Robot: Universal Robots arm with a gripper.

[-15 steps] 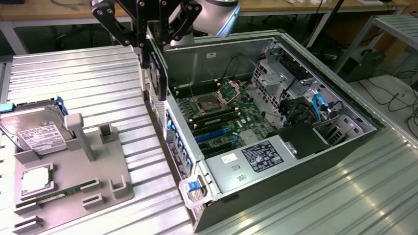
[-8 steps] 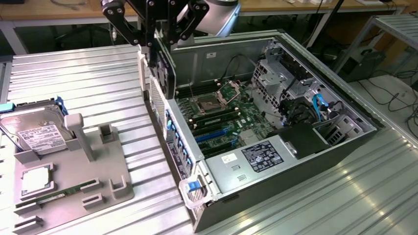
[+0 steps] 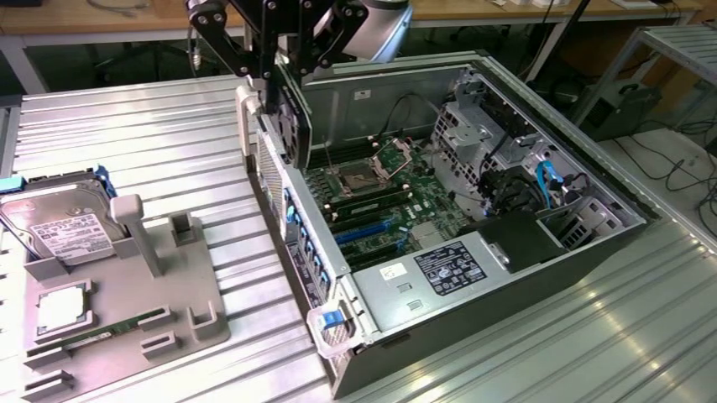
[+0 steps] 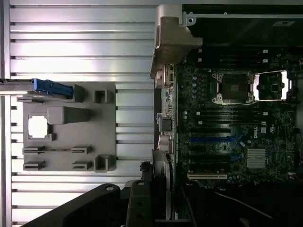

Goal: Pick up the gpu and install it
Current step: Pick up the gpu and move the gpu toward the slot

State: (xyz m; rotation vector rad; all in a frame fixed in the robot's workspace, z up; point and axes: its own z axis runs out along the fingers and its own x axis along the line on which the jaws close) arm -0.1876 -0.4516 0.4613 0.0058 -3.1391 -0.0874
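**Gpu in my grip, over the open computer**

The work surface is a table (image 3: 134, 117) made of ribbed aluminium profiles, bright with reflections. Behind it stand wooden desks (image 3: 112, 21). On the exterior view's right there are a metal frame (image 3: 672, 42) and dark cables (image 3: 686, 172) on the floor.

On the table a computer case (image 3: 627, 214) lies on its side with the panel off. Its motherboard (image 3: 387, 189) is visible, with the processor socket (image 3: 361, 178) and the blue slots (image 3: 364, 235). To the exterior view's left of the case rests a grey holder (image 3: 191, 319). It carries a leaning hard drive (image 3: 56, 227), a processor chip (image 3: 62, 306) and a narrow RAM stick (image 3: 112, 329) that stands on its long edge.

My gripper (image 3: 285, 74) hangs over the edge of the case that faces the holder. It is closed to a narrow gap and clamps the gpu (image 3: 294, 122) by its upper edge. The card hangs upright on its edge. Its silver bracket (image 3: 245, 117) is on the holder side, and its dark face is turned toward the holder. It is above the motherboard and apart from the slots. I cannot tell whether its lower edge touches the case wall. In the wrist view my black fingers (image 4: 142, 203) are near the camera, and the motherboard lies below them.
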